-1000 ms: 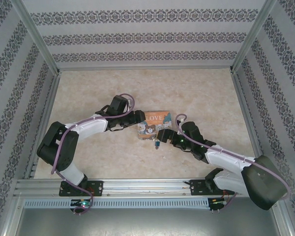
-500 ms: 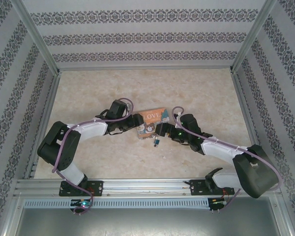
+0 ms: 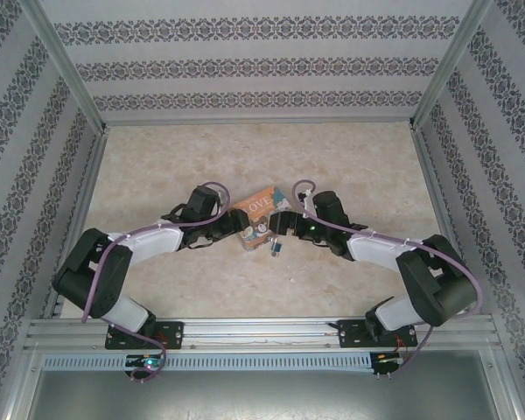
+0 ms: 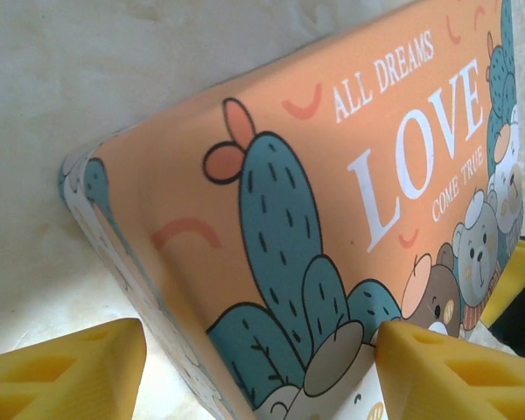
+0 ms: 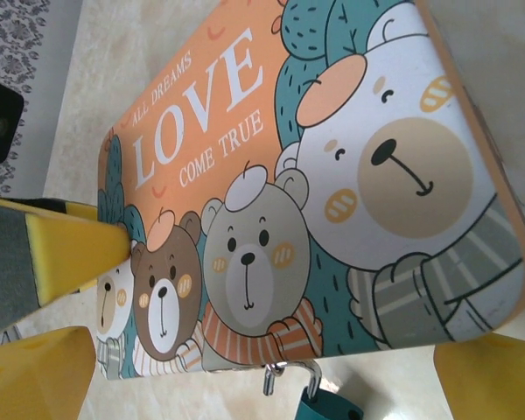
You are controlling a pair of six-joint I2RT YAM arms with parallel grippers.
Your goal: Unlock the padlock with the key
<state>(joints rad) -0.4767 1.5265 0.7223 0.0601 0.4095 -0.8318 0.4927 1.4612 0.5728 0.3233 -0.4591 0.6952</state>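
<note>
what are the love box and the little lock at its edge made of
Tin: looks like thin printed sheet metal with a smooth, slightly glossy finish and rounded, rolled edges, though stiff card is possible. Padlock: teal painted body, probably metal. Its shackle is bare, shiny silver metal.

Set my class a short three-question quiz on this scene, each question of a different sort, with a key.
1. True or false: the padlock is hooked on the edge of the tin.
2. Which word is printed largest on the lid of the tin? A) LOVE B) HOPE C) HOME
3. Fill in the blank: on the right claw, the jaws stand ____.
Key: 1 true; 2 A; 3 open.
</note>
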